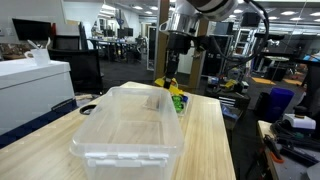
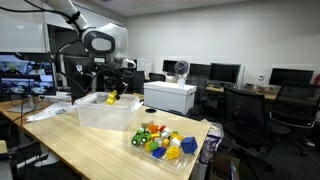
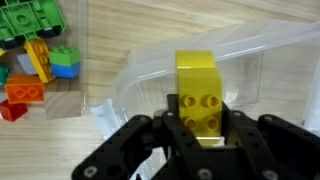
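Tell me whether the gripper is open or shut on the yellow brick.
Shut on it. In the wrist view the gripper clamps the yellow brick from both sides, by the rim of the clear bin.

**Yellow block clamped over bin corner**

The gripper (image 3: 200,128) pinches a studded yellow block (image 3: 198,80) between its black fingers, above the clear plastic bin (image 3: 275,60). Loose coloured blocks (image 3: 35,45) lie in a clear tray on the wooden table (image 3: 40,150) beside it.

White rounded arm (image 2: 103,40) segments, dark grey joint rings, black cable (image 1: 262,18) looped above the wrist; matte black gripper (image 3: 203,128), chunky angular linkage fingers (image 3: 150,142), faintly glossy edges
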### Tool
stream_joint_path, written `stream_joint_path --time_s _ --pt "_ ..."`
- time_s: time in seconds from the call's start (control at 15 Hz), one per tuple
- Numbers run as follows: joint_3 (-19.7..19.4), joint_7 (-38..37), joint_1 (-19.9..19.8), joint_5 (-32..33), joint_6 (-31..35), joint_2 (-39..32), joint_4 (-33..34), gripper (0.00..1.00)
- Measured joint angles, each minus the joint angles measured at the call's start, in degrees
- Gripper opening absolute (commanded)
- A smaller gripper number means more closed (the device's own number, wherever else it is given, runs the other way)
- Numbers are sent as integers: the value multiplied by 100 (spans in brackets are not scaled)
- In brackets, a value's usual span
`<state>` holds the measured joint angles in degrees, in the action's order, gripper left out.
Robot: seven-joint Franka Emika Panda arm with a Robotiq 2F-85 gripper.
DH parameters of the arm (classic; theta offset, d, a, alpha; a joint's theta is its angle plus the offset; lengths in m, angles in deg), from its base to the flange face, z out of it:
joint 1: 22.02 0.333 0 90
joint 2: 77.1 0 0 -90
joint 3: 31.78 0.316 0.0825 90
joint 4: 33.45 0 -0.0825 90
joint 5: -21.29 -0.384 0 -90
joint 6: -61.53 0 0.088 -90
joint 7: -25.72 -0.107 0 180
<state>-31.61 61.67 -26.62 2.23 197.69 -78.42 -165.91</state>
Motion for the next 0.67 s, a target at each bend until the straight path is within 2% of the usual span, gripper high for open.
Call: stream_joint_path --time_s 0.47,0.67 --pt "-679 -265 -59 -886 832 520 -860 13" --pt "-503 -263 157 -823 866 502 -890 13"
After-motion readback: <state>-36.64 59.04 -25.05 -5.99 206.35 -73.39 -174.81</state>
